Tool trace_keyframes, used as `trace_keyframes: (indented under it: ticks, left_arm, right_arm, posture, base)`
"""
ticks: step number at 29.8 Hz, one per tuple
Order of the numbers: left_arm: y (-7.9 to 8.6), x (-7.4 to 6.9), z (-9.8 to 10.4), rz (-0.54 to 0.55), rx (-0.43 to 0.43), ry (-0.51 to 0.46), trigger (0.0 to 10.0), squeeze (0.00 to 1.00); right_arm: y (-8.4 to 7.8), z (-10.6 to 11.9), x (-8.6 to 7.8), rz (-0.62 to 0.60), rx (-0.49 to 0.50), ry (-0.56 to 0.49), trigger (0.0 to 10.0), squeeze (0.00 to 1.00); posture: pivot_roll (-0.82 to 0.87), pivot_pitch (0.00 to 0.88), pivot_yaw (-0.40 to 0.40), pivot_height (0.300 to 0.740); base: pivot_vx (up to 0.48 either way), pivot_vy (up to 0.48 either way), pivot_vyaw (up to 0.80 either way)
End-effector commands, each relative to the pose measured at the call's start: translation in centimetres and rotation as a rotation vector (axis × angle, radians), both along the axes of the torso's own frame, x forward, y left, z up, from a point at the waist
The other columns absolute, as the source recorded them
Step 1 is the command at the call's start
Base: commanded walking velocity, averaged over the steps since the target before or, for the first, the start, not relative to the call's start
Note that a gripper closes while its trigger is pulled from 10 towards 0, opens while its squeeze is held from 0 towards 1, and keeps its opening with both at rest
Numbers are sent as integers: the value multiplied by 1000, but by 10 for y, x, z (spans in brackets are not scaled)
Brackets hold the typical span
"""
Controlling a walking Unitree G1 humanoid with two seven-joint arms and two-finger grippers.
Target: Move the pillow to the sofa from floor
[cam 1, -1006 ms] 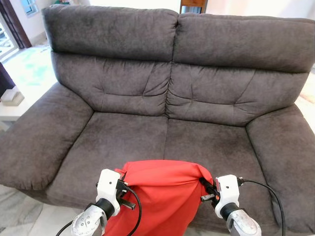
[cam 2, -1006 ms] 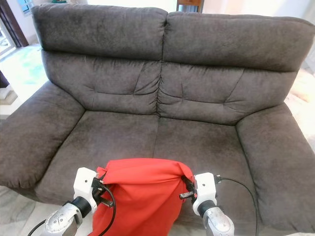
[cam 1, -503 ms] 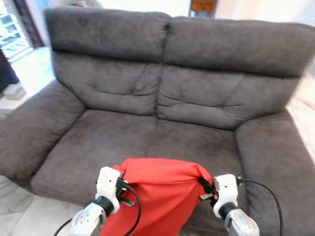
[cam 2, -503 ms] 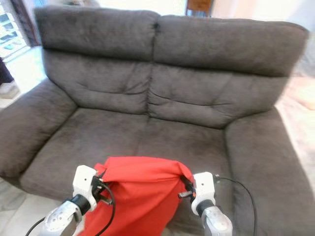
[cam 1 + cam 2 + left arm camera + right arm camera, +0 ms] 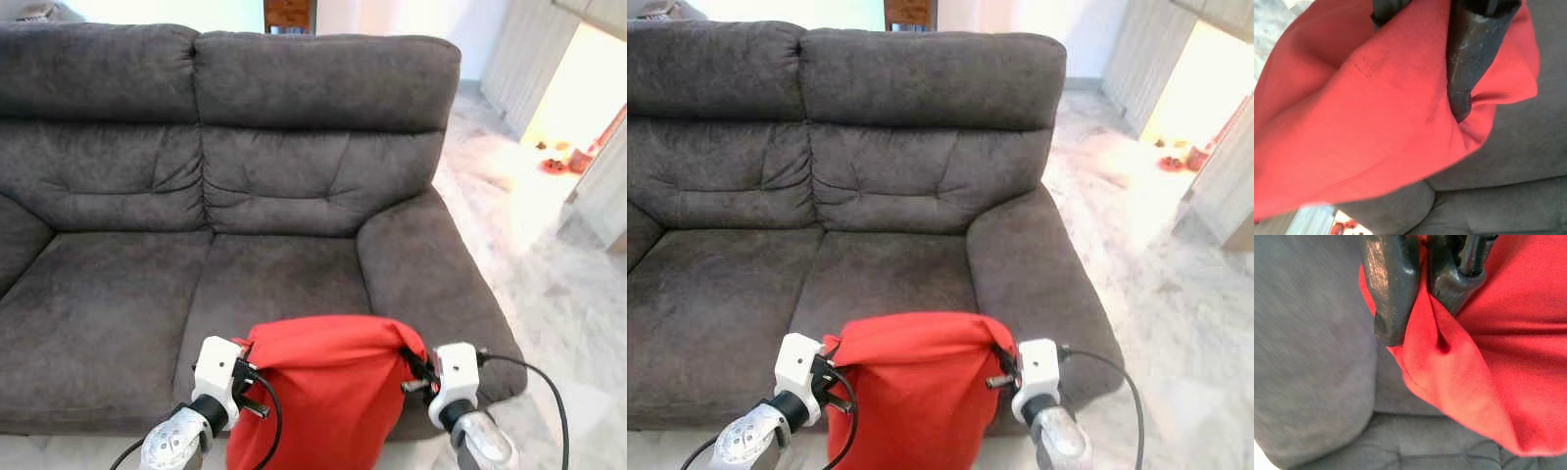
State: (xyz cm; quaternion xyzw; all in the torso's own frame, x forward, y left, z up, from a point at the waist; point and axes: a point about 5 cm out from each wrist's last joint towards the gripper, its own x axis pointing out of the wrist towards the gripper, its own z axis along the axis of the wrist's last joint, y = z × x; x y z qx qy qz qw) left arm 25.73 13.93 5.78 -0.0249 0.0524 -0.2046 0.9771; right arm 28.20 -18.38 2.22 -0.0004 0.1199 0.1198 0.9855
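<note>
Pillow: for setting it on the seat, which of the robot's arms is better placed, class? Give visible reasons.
Neither alone. The left gripper and right gripper each pinch an upper corner of the pillow, hanging before the sofa seat. Both should carry it forward together.

Red pillow (image 5: 328, 392): plain woven cloth, matt, smooth, folding into soft creases where it's pinched. Sofa (image 5: 294, 176) behind it: dark grey fabric with a short suede-like nap, matt and faintly mottled, tufted into puckers on the backrest. Left gripper (image 5: 1420, 58): black fingers (image 5: 1474, 54), hard plastic or rubber by the look, slightly glossy, scuffed grey along the edge. Right gripper (image 5: 1418, 298): same black finish, shiny with dull worn patches. Wrist housings look like white plastic, arms brushed silver metal. Floor (image 5: 549, 284): pale polished stone, perhaps marble, though glare washes it out.
</note>
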Motion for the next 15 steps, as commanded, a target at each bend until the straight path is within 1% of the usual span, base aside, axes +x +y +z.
trace_keyframes:
  ticks: [1, 4, 8, 10, 12, 14, 15]
  left_arm:
    - [9, 6, 17, 31, -6, -91, 10000, 0]
    - [9, 6, 20, 34, -9, -98, 10000, 0]
    - [9, 9, 28, 44, -16, -129, 10000, 0]
    - [10, 11, 40, 58, -3, -176, 10000, 0]
    - [11, 12, 45, 61, 11, -197, 10000, 0]
    - [13, 17, 61, 73, 21, -250, 10000, 0]
    - [15, 22, 78, 80, 23, -304, 10000, 0]
  right_arm:
    - [-6, 10, 6, -45, 13, -55, 10000, 0]
    - [-4, 12, 6, -35, 16, -72, 10000, 0]
    - [-3, 20, 9, -46, 42, -127, 10000, 0]
    - [-3, 33, 13, -69, 50, -199, 10000, 0]
    - [-4, 39, 15, -81, 64, -228, 10000, 0]
    - [-3, 54, 20, -90, 67, -297, 10000, 0]
    - [-4, 68, 26, -108, 56, -348, 10000, 0]
  posture:
    - [72, 101, 11, 740]
    - [70, 100, 11, 740]
    - [70, 99, 11, 740]
    - [70, 99, 12, 740]
    - [69, 100, 12, 740]
    - [73, 99, 12, 740]
    - [72, 99, 12, 740]
  base:
    - [0, 0, 0]
    - [0, 0, 0]
    - [0, 0, 0]
    - [0, 0, 0]
    - [0, 0, 0]
    - [0, 0, 0]
    - [0, 0, 0]
